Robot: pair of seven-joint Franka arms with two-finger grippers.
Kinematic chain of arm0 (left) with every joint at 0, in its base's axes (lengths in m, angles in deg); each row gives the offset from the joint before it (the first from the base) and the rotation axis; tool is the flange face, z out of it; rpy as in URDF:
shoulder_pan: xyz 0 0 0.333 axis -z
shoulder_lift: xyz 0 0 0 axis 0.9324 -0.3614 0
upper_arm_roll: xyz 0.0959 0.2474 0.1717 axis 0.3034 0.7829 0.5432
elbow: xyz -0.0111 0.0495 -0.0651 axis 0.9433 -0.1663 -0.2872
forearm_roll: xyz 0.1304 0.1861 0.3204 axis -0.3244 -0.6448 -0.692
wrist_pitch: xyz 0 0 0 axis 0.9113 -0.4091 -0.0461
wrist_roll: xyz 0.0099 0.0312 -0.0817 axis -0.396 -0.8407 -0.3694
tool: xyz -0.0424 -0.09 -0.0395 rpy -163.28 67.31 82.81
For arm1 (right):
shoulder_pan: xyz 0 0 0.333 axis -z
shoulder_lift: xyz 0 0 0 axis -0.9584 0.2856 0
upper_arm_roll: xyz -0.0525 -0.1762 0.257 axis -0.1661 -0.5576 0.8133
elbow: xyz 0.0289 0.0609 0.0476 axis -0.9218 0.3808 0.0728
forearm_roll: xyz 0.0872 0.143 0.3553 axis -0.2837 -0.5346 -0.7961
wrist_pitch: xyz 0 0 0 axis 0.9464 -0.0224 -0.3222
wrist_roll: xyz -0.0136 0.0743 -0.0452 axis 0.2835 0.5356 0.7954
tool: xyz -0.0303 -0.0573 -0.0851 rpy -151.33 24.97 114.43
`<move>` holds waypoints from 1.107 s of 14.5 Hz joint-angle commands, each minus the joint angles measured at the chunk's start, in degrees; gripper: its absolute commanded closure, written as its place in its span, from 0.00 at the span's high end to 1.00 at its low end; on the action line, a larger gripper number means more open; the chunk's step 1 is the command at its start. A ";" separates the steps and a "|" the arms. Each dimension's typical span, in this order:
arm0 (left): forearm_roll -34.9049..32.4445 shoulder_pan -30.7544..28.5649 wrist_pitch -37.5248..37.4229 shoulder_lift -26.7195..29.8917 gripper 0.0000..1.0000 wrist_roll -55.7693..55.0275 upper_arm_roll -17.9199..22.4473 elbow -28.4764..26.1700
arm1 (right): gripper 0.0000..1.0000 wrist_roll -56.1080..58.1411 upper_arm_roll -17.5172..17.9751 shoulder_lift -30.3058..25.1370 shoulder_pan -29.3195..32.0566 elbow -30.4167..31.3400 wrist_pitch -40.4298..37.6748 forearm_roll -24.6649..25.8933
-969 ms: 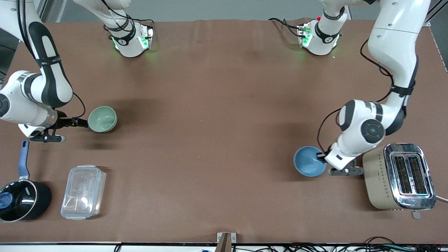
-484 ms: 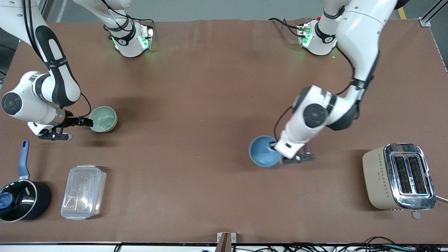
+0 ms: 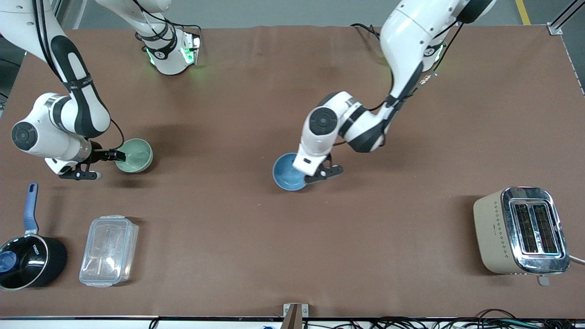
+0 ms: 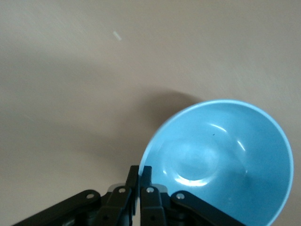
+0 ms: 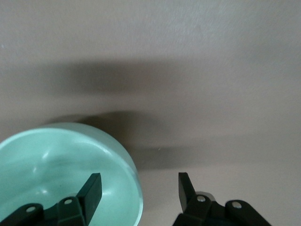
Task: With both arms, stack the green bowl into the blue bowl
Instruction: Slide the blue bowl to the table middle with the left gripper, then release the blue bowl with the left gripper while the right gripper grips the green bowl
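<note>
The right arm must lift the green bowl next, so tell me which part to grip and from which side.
Grip the green bowl by its thin rim, on the side toward the right arm's end of the table. The bowl sits upright with its mouth open, and the right gripper is open with one finger inside the bowl and one outside, so closing there should pinch the wall.

A brown table covering [image 3: 274, 256] fills the front view, creased faintly toward 12 o'clock. A grey floor strip [image 3: 274, 11] is seen along the top edge, with a yellow line [image 3: 522, 11] at 1 o'clock. Aluminium frame posts [image 3: 564, 18] are noted at the upper corners. Loose cables [image 3: 457, 322] are observed along the bottom edge toward 5 o'clock. Soft shadows are cast on the covering.
</note>
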 commanded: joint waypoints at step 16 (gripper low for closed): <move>-1.02 -14.13 -13.38 15.66 1.00 24.07 4.33 4.28 | 0.00 -0.36 0.86 -1.31 0.11 -1.67 -5.74 -0.40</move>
